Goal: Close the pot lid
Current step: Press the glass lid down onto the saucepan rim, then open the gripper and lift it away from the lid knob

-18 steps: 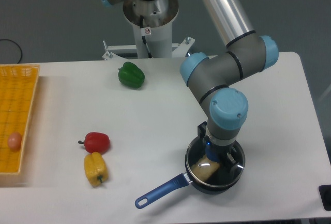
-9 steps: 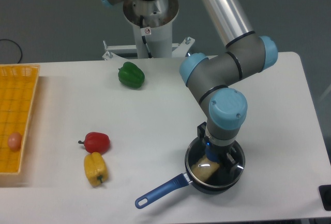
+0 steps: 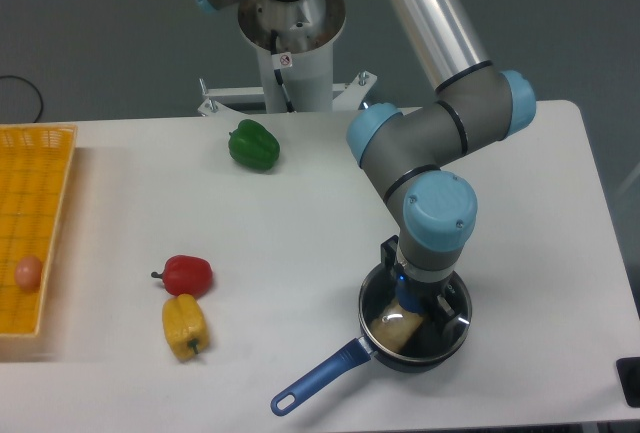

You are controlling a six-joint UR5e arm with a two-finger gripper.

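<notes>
My gripper hangs straight down over the pot, which sits at the near right of the white table, and my wrist hides my fingertips, so I cannot tell whether they are spread, closed, or clamped on anything. What the next move turns on is the vertical line between me and the pan: the pot's centre lies directly beneath my fingers, not off to either side, so approaching or drawing back would be a matter of going straight down or up. A thin bright metal edge runs around the black bowl, though I cannot be sure whether it is the pot's own rim or that of a lid seated on it. A pale yellowish lump shows inside the pan. The pot's long blue handle runs out to the near left, smooth and glossy, well clear of my wrist. Far off to the left lie a red pepper and a yellow pepper, close together.
</notes>
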